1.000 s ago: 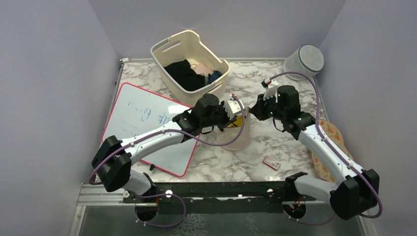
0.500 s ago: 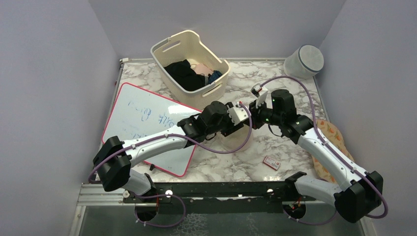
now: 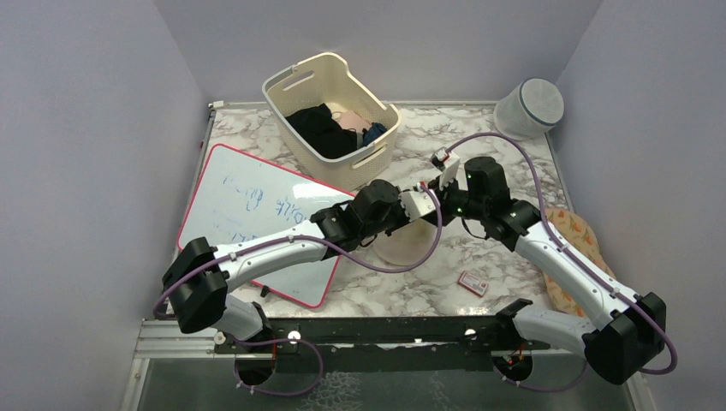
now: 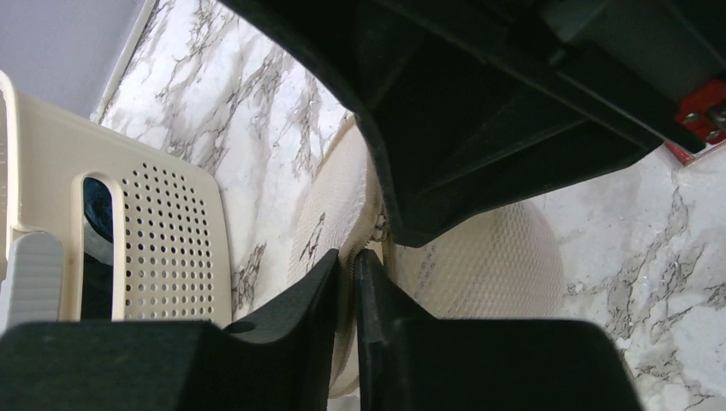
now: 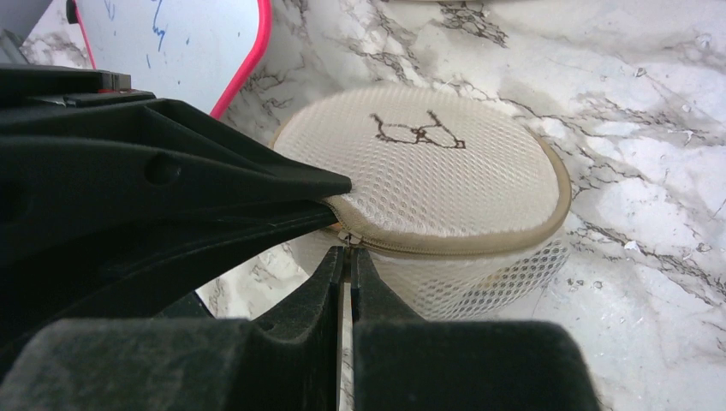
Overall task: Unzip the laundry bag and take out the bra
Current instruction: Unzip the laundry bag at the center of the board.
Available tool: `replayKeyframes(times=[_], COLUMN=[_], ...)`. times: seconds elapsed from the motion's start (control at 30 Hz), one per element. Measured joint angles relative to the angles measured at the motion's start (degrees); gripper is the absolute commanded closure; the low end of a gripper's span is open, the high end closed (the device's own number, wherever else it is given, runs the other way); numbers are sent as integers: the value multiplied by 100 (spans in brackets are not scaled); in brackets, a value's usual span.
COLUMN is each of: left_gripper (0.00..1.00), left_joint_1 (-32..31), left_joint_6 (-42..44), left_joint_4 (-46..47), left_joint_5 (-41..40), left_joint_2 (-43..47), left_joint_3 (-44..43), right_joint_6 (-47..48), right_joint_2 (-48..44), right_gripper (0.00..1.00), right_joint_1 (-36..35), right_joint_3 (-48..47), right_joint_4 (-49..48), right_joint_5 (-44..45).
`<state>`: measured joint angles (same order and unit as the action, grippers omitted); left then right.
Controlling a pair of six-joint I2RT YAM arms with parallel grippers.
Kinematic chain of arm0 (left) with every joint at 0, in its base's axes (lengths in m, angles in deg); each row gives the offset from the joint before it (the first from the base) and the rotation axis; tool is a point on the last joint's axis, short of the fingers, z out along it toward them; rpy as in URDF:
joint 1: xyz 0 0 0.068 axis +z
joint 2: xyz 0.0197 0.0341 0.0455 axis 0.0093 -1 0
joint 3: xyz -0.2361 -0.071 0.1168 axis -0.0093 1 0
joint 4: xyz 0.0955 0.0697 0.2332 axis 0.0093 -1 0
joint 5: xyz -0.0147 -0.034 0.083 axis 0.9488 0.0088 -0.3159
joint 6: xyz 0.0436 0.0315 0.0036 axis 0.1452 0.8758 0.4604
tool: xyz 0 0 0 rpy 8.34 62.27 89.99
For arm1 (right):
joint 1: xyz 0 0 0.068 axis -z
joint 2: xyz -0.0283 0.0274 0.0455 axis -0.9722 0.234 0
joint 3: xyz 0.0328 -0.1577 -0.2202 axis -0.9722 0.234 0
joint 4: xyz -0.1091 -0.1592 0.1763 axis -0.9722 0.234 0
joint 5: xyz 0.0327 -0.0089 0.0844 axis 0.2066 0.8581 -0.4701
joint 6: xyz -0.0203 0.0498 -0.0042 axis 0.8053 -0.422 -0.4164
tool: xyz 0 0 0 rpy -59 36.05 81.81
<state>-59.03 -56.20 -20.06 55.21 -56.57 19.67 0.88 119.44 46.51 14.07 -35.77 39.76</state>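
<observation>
The laundry bag (image 5: 428, 163) is a squat cream mesh drum with a dark bra outline on its flat top. It stands mid-table (image 3: 402, 247), half under both wrists. My left gripper (image 4: 348, 261) is shut on the zipper seam at the bag's rim, and its black fingers (image 5: 282, 184) come in from the left in the right wrist view. Just below the rim, my right gripper (image 5: 348, 257) is shut on the small zipper pull (image 5: 347, 236). The zipper looks closed along the near side. The bra is hidden.
A cream slotted basket (image 3: 330, 116) of clothes stands behind the bag, close to the left wrist (image 4: 163, 240). A red-framed whiteboard (image 3: 257, 214) lies at the left. A white-grey cylinder (image 3: 529, 107) is at the back right, a small red card (image 3: 473, 282) in front, and patterned cloth (image 3: 582, 257) at the right edge.
The left gripper let go and shut again on the bag's rim. The right wrist moved leftward. The bag, pulled up earlier, now sits squat.
</observation>
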Motion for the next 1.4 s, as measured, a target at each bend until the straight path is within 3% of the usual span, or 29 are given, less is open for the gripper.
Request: replayKeyframes(times=[0.67,1.03,1.33,1.37,1.4], left_gripper=[100,100,100,98,88], left_joint_1=[-164,-164,-164,-164,-164], left_joint_6=[245,258,210,195,184], left_joint_4=[221,442,481,479,466], left_joint_5=[-190,-219,-271,-284,-295], left_joint_2=[243,498,496,485,463], left_joint_3=[271,492,494,490,476], right_joint_6=[-402,-452,-214,-177,-142], right_joint_2=[166,481,308,251,199], right_gripper=[99,99,99,99,99], right_joint_1=[155,483,570,570,581], right_joint_3=[-15,-20,-20,-20,-20], right_joint_4=[2,-76,-96,-92,-87], right_joint_5=[1615,1613,1071,1008,942])
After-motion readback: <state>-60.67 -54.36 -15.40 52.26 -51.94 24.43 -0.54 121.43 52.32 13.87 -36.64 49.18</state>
